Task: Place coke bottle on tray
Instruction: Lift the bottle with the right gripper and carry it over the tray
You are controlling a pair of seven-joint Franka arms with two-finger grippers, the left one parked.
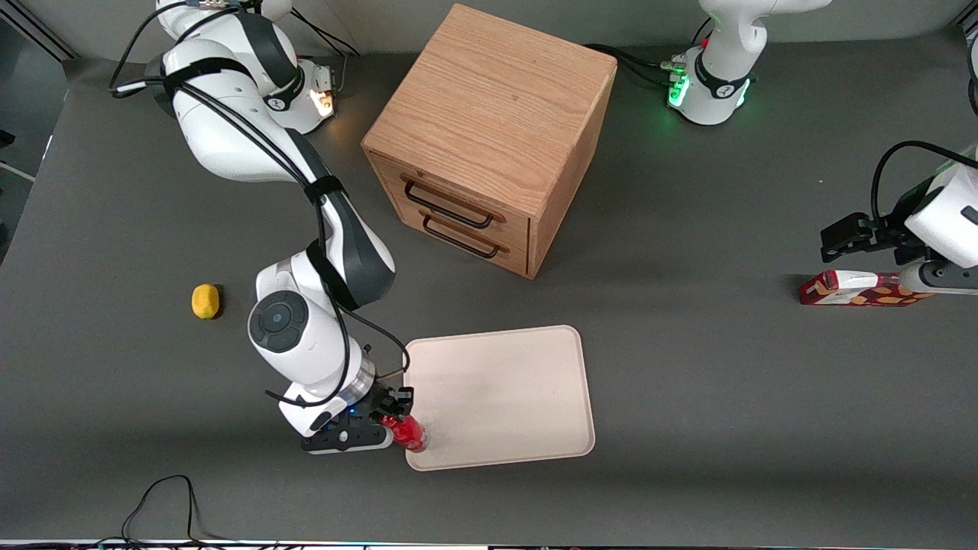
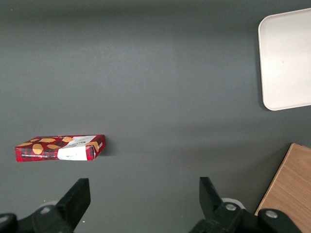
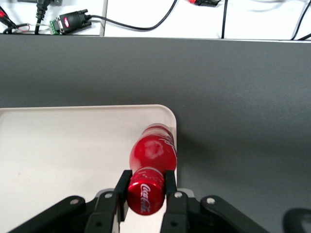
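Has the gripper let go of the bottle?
No, the gripper is shut on the bottle at its cap, over the tray corner.

1. The right arm [image 1: 229,114] is white and round, with dark grey bands at its joints.
2. Black cables run along it, held by black straps.
3. Its gripper [image 1: 391,416], near the front camera, has black fingers [image 3: 171,187] with small silver screws.

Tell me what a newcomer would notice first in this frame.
The small red coke bottle stands out, clamped at its cap by the right arm's gripper over the corner of the large cream-white tray nearest the front camera. Next comes the big wooden two-drawer box, farther from the camera than the tray, and the yellow lemon toward the working arm's end.
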